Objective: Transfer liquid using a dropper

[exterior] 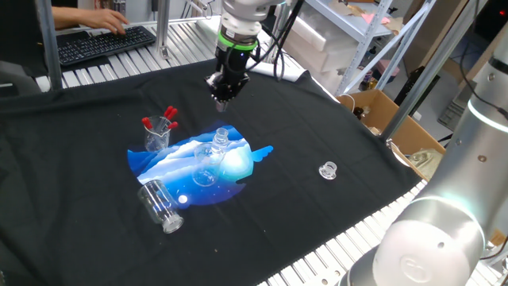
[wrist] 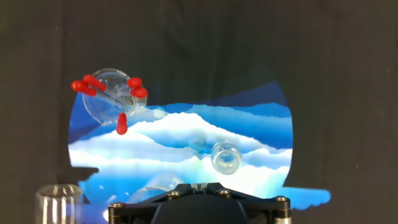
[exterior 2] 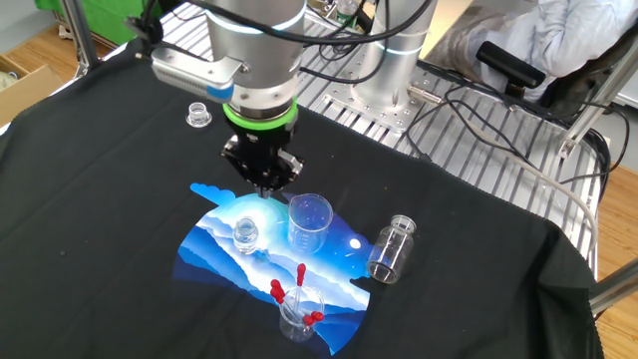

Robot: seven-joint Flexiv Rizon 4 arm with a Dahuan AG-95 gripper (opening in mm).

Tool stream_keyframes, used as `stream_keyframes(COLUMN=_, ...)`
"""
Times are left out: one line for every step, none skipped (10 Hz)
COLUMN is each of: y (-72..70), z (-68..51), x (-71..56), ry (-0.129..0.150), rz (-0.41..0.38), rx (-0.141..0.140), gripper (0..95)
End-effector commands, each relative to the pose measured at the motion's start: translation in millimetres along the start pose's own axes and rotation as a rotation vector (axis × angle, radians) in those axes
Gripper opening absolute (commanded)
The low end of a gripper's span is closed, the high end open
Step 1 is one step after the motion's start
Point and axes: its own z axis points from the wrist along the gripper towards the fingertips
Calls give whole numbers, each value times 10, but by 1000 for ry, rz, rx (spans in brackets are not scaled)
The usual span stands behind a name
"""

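Note:
Several droppers (wrist: 122, 123) with red bulbs stand in a small clear glass (wrist: 107, 93) on the blue mat; they also show as droppers (exterior: 169, 114) in one fixed view and droppers (exterior 2: 300, 273) in the other. My gripper (exterior: 221, 102) hangs above the mat's edge, well apart from them. Its jaws are shut with nothing between them. In the other fixed view the gripper (exterior 2: 265, 188) hangs well above the mat beside a clear beaker (exterior 2: 310, 219). The hand view shows the gripper (wrist: 199, 185) at the bottom edge.
A small clear glass bottle (wrist: 225, 157) stands mid-mat, seen too as bottle (exterior: 220, 139). A larger jar (exterior: 160, 205) lies on its side at the mat's edge. A clear cap (exterior: 328, 169) lies alone on the black cloth. A keyboard (exterior: 103, 41) sits beyond the cloth.

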Motion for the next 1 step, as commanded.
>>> stream_keyframes(y=-29, z=3, x=12, ry=-1, rz=-70, rx=3, gripper=0)
